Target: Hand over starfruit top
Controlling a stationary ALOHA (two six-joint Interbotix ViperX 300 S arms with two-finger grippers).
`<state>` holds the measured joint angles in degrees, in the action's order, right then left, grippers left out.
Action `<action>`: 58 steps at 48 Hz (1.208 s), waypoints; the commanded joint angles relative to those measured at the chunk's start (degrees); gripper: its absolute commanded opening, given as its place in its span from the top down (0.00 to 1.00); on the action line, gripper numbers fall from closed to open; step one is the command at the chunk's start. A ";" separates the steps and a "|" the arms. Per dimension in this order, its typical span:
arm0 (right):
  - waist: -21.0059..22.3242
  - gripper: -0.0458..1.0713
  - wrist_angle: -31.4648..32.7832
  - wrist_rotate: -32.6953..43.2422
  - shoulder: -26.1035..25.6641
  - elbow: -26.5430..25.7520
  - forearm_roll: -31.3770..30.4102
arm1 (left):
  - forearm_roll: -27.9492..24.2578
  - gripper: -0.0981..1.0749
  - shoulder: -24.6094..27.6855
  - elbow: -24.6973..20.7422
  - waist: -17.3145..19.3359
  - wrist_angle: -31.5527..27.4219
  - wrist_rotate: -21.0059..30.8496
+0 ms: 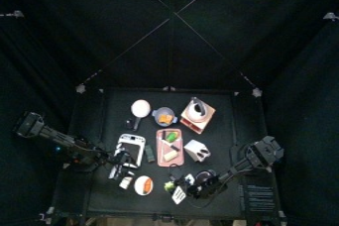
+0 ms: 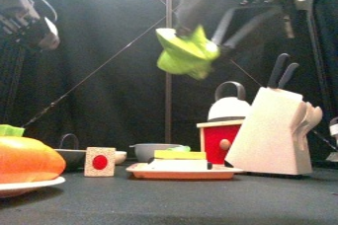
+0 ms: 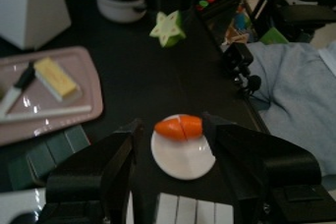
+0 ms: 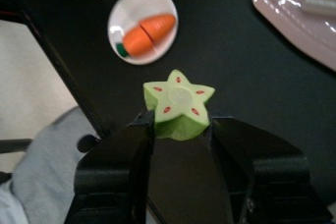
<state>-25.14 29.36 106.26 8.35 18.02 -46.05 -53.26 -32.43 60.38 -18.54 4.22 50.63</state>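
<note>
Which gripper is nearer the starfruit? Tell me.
Right. The right gripper holds the starfruit between its fingers, lifted off the table; the left gripper is apart, to one side of a white plate.

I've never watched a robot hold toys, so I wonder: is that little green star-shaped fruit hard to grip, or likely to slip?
The starfruit probably is stiff: pinched in the right gripper, its ridges show no denting. It seems light, held aloft without visible sag. Its tapering ridges might let it twist or slip.
</note>
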 commanded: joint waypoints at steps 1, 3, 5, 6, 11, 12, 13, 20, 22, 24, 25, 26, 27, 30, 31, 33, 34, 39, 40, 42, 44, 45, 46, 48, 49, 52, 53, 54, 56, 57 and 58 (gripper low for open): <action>2.29 0.41 -6.24 0.00 -2.46 -0.62 -1.49 | -0.26 0.17 2.55 -2.99 -0.35 0.26 -1.05; 3.16 0.41 -8.26 0.00 -2.46 -0.53 -1.85 | -0.35 0.17 4.04 -4.04 -0.79 0.00 -1.41; 4.13 0.41 -10.72 0.00 -2.46 -0.44 -2.20 | -0.35 0.17 5.36 -5.01 -1.41 -0.44 -1.67; 4.48 0.41 -11.43 0.00 -2.46 -0.35 -2.37 | -0.44 0.17 5.98 -5.54 -1.58 -0.97 -1.76; 6.06 0.41 -14.68 0.00 -3.08 0.62 -3.43 | -1.23 0.17 9.32 -8.17 -4.48 -8.09 -2.02; 6.42 0.41 -15.21 0.00 -3.43 0.97 -3.69 | -1.41 0.17 9.67 -8.53 -5.01 -9.84 -2.02; 6.59 0.41 -15.47 0.00 -3.78 1.41 -3.87 | -1.76 0.17 10.11 -9.14 -5.80 -12.57 -2.02; 8.53 0.41 -16.26 0.26 -7.03 4.13 -4.13 | -4.31 0.17 10.72 -13.80 -11.16 -27.51 -1.58; 9.05 0.41 -16.35 0.18 -8.09 4.57 -4.39 | -5.71 0.17 11.51 -14.85 -12.48 -29.53 -1.05; 9.49 0.41 -16.44 0.26 -8.61 4.75 -4.75 | -6.68 0.17 12.57 -15.64 -13.01 -30.23 -0.18; 9.58 0.41 -16.61 0.26 -8.79 4.83 -5.01 | -7.03 0.17 13.18 -16.00 -13.18 -30.76 0.35; 9.76 0.41 -16.70 0.26 -9.05 4.92 -5.27 | -7.56 0.17 13.97 -16.52 -13.36 -31.46 1.32; 9.76 0.41 -16.88 0.26 -9.14 5.01 -5.45 | -8.09 0.17 14.77 -17.05 -13.62 -32.52 2.20; 10.37 0.41 -18.28 0.35 -9.93 5.54 -5.63 | -10.02 0.16 15.91 -18.19 -13.71 -36.91 3.43; 10.55 0.41 -18.63 0.35 -10.02 5.71 -5.63 | -10.46 0.16 16.08 -18.46 -13.80 -38.06 3.60; 10.99 0.41 -19.69 0.35 -10.46 6.24 -5.71 | -11.16 0.16 16.00 -18.90 -14.24 -40.43 3.78; 11.34 0.41 -20.21 0.35 -10.63 6.50 -5.71 | -11.51 0.16 15.73 -19.16 -14.85 -41.57 3.96; 12.74 0.41 -22.06 0.18 -11.07 7.65 -5.71 | -11.69 0.16 14.77 -19.60 -16.35 -42.89 4.39; 13.01 0.41 -22.24 0.18 -11.25 7.73 -5.80 | -11.69 0.16 14.85 -19.69 -16.61 -42.89 4.66; 13.62 0.41 -23.03 0.09 -11.25 7.82 -5.80 | -11.78 0.16 15.12 -19.95 -16.70 -42.89 5.45; 14.41 0.41 -24.17 0.00 -11.25 7.91 -6.15 | -12.13 0.16 15.47 -20.30 -16.70 -42.89 6.68; 14.68 0.41 -24.43 0.00 -11.25 8.00 -6.24 | -12.57 0.16 15.47 -20.48 -16.70 -42.89 6.94; 14.94 0.41 -25.05 0.00 -11.25 8.00 -6.33 | -13.01 0.16 15.29 -20.48 -16.70 -42.98 7.03; 15.64 0.41 -25.93 0.09 -11.25 8.00 -6.68 | -13.45 0.14 14.77 -20.48 -16.61 -42.80 7.47; 15.91 0.41 -26.19 0.09 -11.25 7.91 -6.68 | -13.62 0.12 14.33 -20.48 -16.61 -42.71 7.73; 16.79 0.41 -26.81 0.00 -11.07 7.82 -6.86 | -13.54 0.07 13.97 -20.83 -16.52 -42.54 7.82; 16.96 0.41 -26.81 0.00 -11.07 7.73 -6.86 | -13.45 0.06 14.06 -21.01 -16.52 -42.45 7.91; 17.23 0.41 -26.98 0.00 -10.99 7.73 -6.86 | -13.27 0.04 14.15 -21.09 -16.52 -42.54 8.09; 17.58 0.41 -27.42 0.00 -10.99 7.65 -7.12 | -13.18 0.03 14.41 -21.27 -16.44 -42.63 8.61; 17.84 0.41 -27.69 0.00 -10.90 7.56 -7.21 | -13.18 0.03 14.94 -21.45 -16.44 -42.98 9.05; 18.02 0.41 -27.95 0.00 -10.81 7.56 -7.47 | -13.27 0.03 15.21 -21.71 -16.35 -43.15 9.67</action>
<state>-8.09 2.55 106.44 -0.70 26.63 -53.00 -66.27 -17.40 40.69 -35.16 -38.50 59.24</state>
